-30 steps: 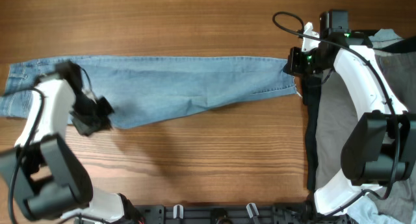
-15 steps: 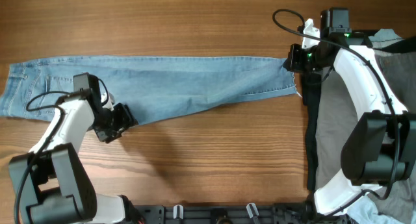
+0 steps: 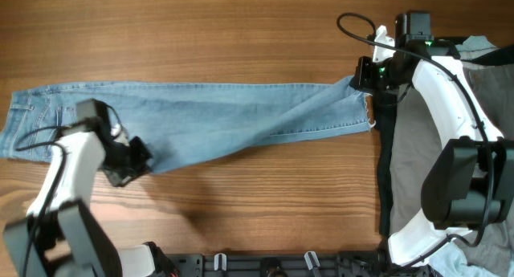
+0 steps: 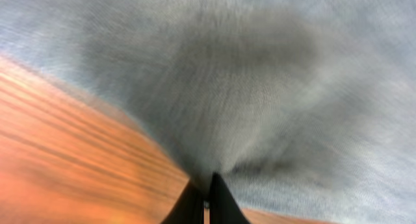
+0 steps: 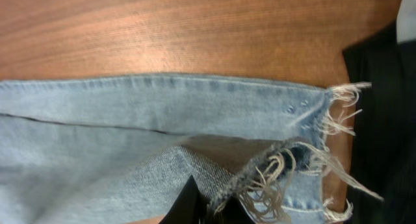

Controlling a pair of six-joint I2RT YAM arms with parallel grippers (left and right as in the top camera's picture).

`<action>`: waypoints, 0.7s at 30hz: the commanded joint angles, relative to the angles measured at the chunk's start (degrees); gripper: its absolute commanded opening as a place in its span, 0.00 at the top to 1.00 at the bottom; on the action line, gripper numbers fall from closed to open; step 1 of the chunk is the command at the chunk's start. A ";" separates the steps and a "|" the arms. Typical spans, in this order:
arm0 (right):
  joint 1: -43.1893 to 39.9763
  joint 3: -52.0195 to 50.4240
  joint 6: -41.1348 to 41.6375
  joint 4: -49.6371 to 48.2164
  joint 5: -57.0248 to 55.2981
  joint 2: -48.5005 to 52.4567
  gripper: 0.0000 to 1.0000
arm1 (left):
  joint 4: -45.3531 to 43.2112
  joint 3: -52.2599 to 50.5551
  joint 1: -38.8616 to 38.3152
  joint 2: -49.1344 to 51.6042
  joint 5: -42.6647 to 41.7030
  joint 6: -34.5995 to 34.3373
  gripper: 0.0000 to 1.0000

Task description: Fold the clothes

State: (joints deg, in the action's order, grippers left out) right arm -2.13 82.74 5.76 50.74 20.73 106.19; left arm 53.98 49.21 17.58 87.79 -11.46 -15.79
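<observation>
Lying flat on the counter [image 3: 241, 36]: jeans [image 3: 225, 116], frayed hem just beside the black garment [image 3: 384, 181]. Right jaws pinch that hem; left jaws clamp denim far from the garment, likely for folding.

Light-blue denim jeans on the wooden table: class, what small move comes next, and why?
Probably the right gripper lets go of the frayed hem it pinches: the light-blue denim jeans lie full-length, and the left gripper pinches their lower edge.
</observation>
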 commanded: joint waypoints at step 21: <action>-0.31 0.98 -13.79 -19.93 25.11 -7.37 0.96 | 4.35 15.23 0.09 -1.53 2.36 0.57 0.78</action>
State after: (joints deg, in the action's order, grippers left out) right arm -2.26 82.63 -10.55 35.33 33.26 101.95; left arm 58.85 64.82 17.89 86.04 -9.26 -15.59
